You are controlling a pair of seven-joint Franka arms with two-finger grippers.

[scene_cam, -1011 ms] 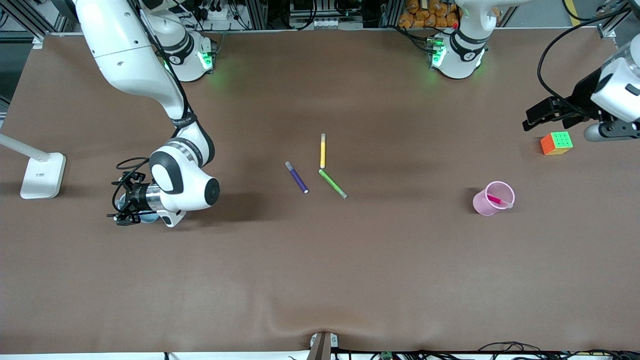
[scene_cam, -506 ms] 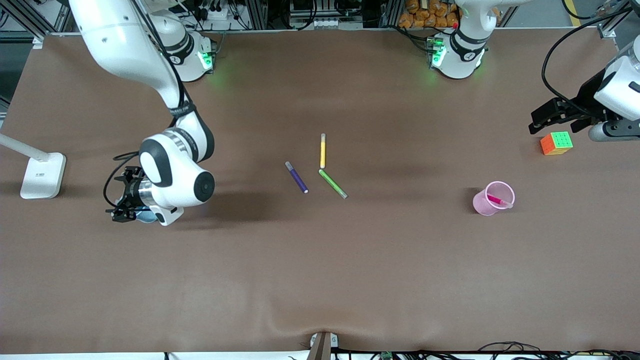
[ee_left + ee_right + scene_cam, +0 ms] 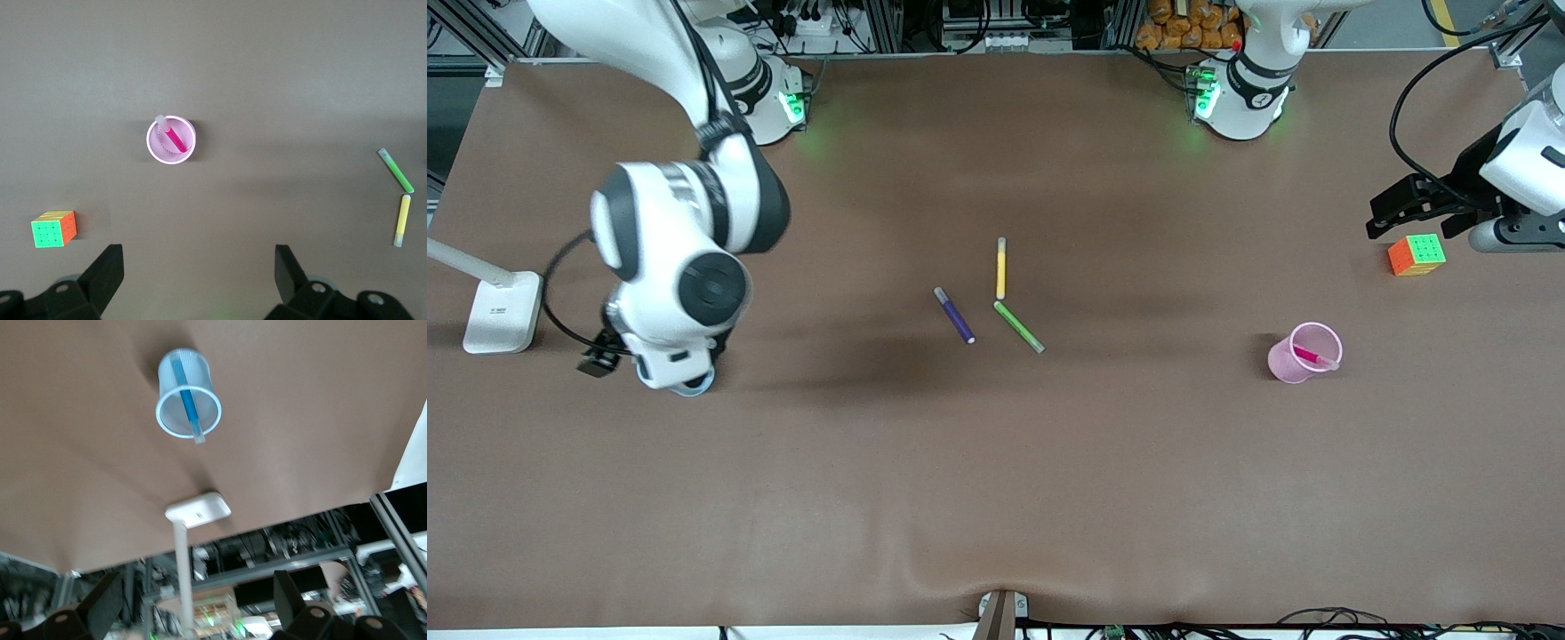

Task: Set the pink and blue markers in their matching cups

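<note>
Right arm hides most of the blue cup (image 3: 187, 399) holding the blue marker (image 3: 186, 399); pink marker (image 3: 1311, 357) in pink cup (image 3: 1303, 355); both grippers' jaws apart

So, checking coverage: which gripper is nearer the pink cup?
Left. The left gripper hangs open by the cube, near the pink cup; the right gripper, open, is over the blue cup.

No lettering, label, brand or number is legible on anything; small marks on the arms cannot be made out.
</note>
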